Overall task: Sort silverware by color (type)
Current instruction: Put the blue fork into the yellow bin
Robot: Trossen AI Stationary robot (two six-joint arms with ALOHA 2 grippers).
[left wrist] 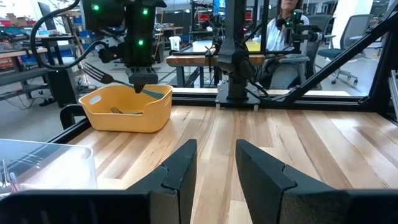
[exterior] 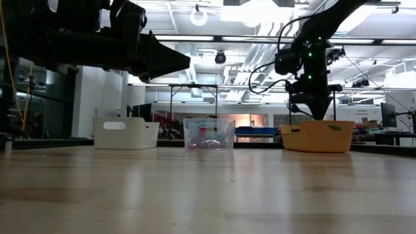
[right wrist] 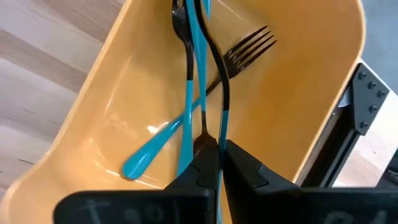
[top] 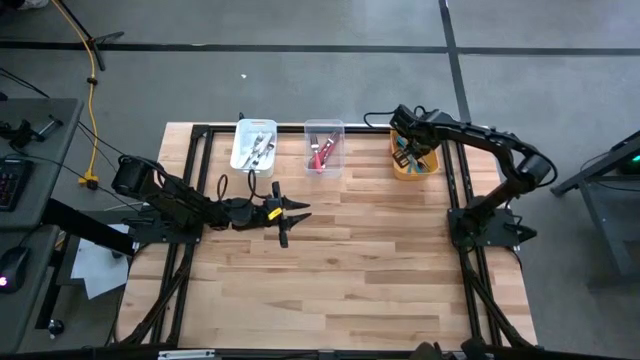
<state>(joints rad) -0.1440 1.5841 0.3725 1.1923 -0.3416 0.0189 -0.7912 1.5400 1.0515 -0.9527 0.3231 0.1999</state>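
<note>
My right gripper [right wrist: 219, 155] hangs over the orange bin [top: 428, 170] at the table's far right, its fingers dipping into it [exterior: 314, 114], shut on a teal-handled fork [right wrist: 222, 106]. Three more teal-handled pieces [right wrist: 163, 138] lie on the bin floor. The white bin [top: 243, 150] holds white-handled forks, and the clear bin [top: 335, 152] holds red-pink ones [top: 320, 155]. My left gripper [top: 290, 215] hovers open over the table's left middle, holding nothing [left wrist: 216, 165]. My right gripper pinches the fork's teal handle [right wrist: 221, 134] between its two fingers, coming from above and pointing down into the orange bin. The fork sticks out sideways from the fingers, its head in the air above the bin's rim.
The three bins stand in a row along the table's far edge. Bare wood table [top: 350, 280] spreads across the middle and near side. A black frame rail [left wrist: 261, 94] runs beyond the right edge, and a person [left wrist: 283, 25] sits behind it.
</note>
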